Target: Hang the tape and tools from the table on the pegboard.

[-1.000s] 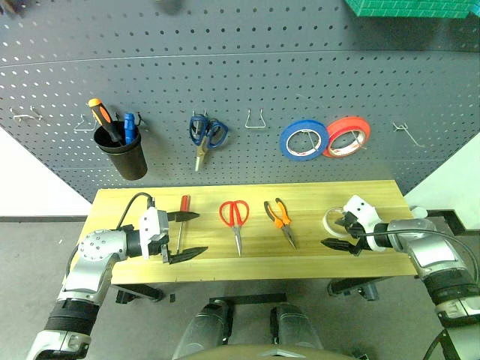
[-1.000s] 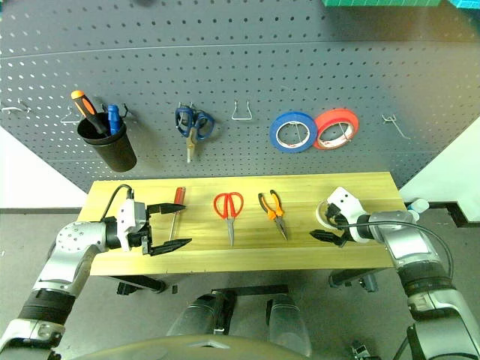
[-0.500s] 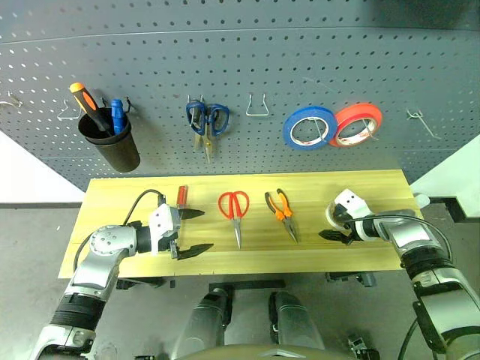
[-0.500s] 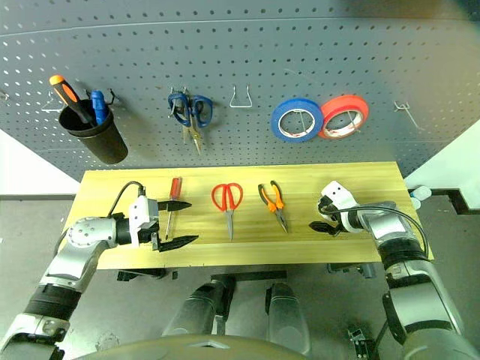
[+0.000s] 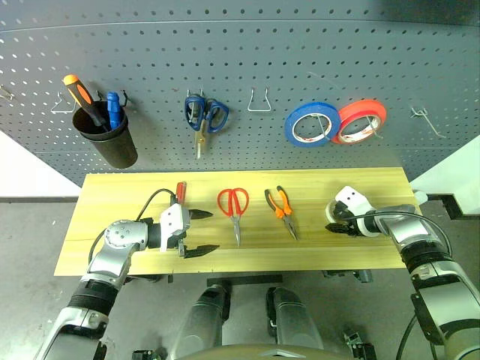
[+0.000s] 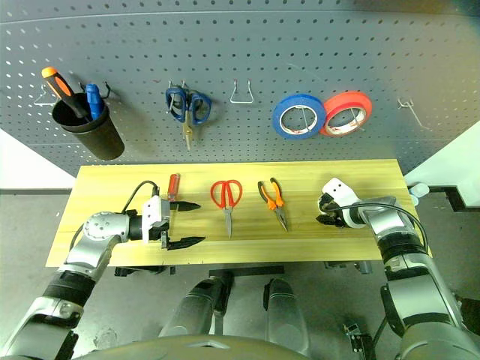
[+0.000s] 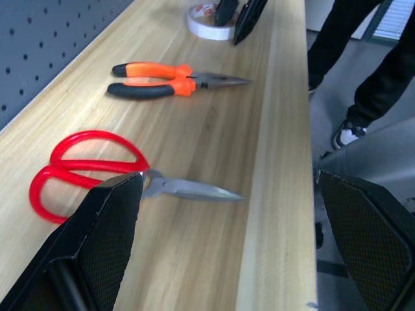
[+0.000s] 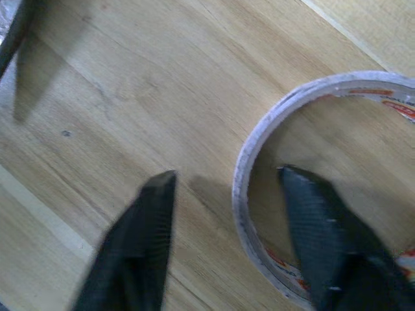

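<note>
At the table's (image 5: 112, 191) right end, the right gripper (image 8: 227, 214) straddles the tape's (image 8: 311, 87) wall, fingers partly apart, not yet pinching; the left gripper (image 5: 201, 232) gapes wide, empty, beside the screwdriver (image 5: 180, 193).

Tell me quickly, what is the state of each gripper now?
Left gripper: open, holding nothing, beside the red-handled screwdriver.
Right gripper: fingers astride the tape wall, not yet shut on it.

The right tool (image 5: 335, 224) hides most of the tape (image 8: 305, 194).
</note>
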Tool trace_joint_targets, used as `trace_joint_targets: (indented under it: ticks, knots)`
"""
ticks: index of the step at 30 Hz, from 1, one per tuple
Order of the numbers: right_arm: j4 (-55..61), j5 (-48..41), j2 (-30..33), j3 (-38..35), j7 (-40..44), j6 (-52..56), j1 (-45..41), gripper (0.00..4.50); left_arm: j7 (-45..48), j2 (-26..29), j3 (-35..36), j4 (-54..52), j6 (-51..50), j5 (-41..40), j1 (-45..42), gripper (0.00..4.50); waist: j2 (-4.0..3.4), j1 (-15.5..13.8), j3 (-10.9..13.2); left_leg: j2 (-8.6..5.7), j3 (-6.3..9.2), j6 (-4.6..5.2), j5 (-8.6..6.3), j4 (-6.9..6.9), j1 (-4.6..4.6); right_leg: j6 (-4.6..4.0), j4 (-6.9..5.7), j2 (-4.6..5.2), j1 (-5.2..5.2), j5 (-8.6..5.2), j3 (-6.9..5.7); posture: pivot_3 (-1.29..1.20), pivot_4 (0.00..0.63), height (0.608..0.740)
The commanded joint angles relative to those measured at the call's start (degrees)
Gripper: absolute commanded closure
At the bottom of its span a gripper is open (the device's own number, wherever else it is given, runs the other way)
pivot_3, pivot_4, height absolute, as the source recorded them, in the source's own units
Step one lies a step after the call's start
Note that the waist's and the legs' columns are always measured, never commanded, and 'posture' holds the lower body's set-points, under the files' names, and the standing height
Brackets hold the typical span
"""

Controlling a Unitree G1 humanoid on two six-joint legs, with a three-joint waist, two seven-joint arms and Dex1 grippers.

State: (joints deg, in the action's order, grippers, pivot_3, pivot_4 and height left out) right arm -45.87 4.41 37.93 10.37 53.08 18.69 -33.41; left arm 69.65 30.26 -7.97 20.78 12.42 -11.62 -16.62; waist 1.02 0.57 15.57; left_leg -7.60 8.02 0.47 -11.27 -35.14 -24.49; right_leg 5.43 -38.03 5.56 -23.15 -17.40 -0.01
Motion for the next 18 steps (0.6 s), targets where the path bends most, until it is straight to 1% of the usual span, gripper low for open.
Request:
trace_joint_targets:
  ticks: [1, 5, 14, 16, 18]
  knots:
    - [-1.7, 1.1, 0.3, 0.4, 0.1, 0.3, 1.3, 3.17, 0.0, -1.0, -0.5, 2.3, 2.4, 0.9, -1.3, 0.0, 0.02, 0.0, 0.1, -0.01, 0.0, 0.0, 0.0, 0.0, 0.0, 0.0, 0.01, 0.01, 0.0, 0.0, 0.0, 0.05, 0.336, 0.74]
    - [-1.9, 1.3, 0.2, 0.5, 0.0, 0.1, 1.2, 4.47, -0.5, -2.0, -0.6, 3.7, 3.0, 1.4, -2.5, 0.0, 0.05, 0.0, 0.2, 0.0, 0.0, 0.0, 0.0, 0.0, 0.0, 0.01, 0.0, 0.0, -0.01, 0.01, -0.01, 0.04, 0.334, 0.74]
    - [0.1, 1.0, 1.2, -0.3, 1.4, 1.0, 1.3, 4.47, -0.7, -2.3, -0.3, 0.7, 0.2, 0.5, -3.3, 0.0, 0.06, 0.0, 0.2, 0.0, 0.0, 0.0, 0.0, 0.0, 0.0, 0.02, 0.0, -0.01, 0.0, 0.01, -0.01, 0.05, 0.311, 0.74]
    - [2.8, 0.4, 2.0, -0.8, 2.3, 1.8, 2.4, 4.47, -0.7, -2.3, -0.2, 0.3, 0.2, 0.3, -3.0, 0.0, 0.04, -0.1, 0.2, 0.0, 0.0, -0.01, 0.0, 0.01, -0.01, 0.03, 0.0, -0.01, -0.02, 0.01, -0.01, 0.05, 0.303, 0.74]
    - [9.2, -1.2, 3.8, -2.1, 4.0, 4.5, 5.1, 4.47, -0.2, -2.2, 0.1, -1.2, -0.3, -0.8, -2.0, 0.0, 0.02, -0.2, 0.2, -0.01, 0.0, -0.01, 0.0, 0.03, -0.03, 0.03, 0.0, -0.01, -0.05, 0.02, -0.02, 0.04, 0.288, 0.74]
